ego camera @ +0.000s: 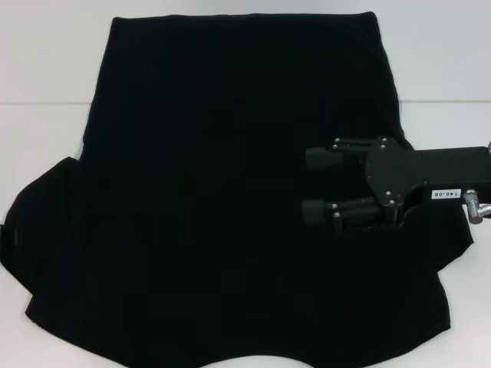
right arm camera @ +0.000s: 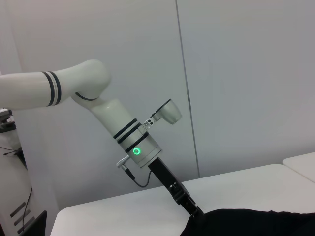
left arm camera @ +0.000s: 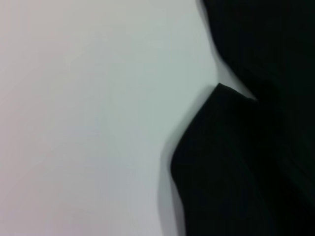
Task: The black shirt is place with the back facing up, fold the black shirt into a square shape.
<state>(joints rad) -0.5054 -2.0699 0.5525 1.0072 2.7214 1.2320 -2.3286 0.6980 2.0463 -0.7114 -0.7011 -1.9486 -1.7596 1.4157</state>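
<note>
The black shirt lies spread flat on the white table, plain side up, with no lettering showing. My right gripper is over the shirt's right part, fingers pointing left and spread open, holding nothing. My left gripper shows in the right wrist view, reaching down to the shirt's edge. The left wrist view shows a sleeve edge of the shirt on the table.
The shirt covers most of the table. Bare white table shows at the far left and right corners. A pale wall stands behind the left arm.
</note>
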